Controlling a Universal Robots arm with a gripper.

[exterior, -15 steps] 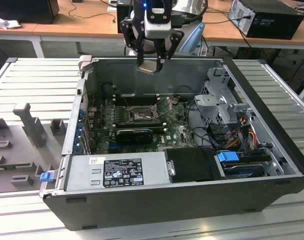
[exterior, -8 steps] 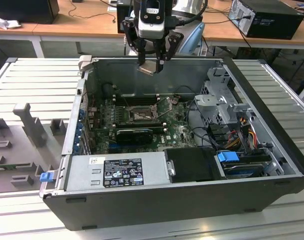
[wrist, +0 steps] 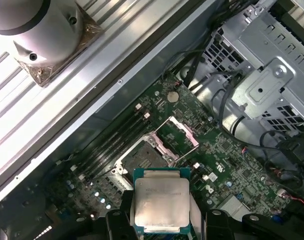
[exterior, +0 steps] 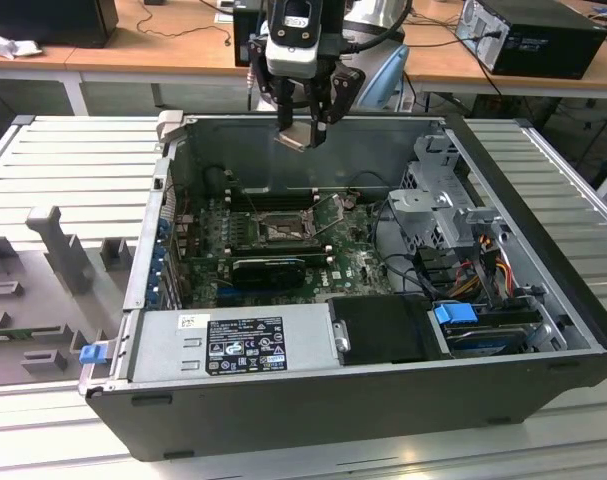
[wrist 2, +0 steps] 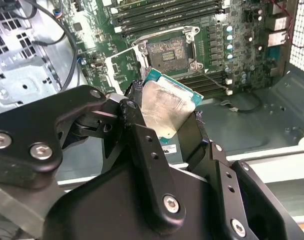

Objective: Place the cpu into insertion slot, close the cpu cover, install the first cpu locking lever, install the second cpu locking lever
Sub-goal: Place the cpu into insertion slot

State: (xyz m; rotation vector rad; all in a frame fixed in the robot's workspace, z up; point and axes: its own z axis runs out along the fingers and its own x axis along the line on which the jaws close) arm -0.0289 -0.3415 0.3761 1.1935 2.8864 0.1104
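My gripper [exterior: 305, 128] is shut on the cpu [exterior: 295, 137], a small square chip with a dull silver top. It holds the chip level, high above the open computer case near its far wall. In the second wrist view the cpu [wrist 2: 167, 106] sits clamped between the two black fingers [wrist 2: 136, 115]. It also appears in the first wrist view [wrist: 162, 200]. Below lies the green motherboard [exterior: 355, 262] with the open insertion slot [wrist: 141, 159] [wrist 2: 167, 50] [exterior: 281, 232]. The cpu cover [wrist: 184, 132], a thin metal frame, is swung up and open beside the slot.
The case's tall walls [exterior: 313, 400] ring the board. A grey power supply [exterior: 233, 342] lies at the near side, and a metal drive cage [exterior: 438, 205] with cables is on the exterior view's right. Memory slots [wrist 2: 167, 12] run beside the socket. A grey foam tray [exterior: 43, 290] lies outside the case.
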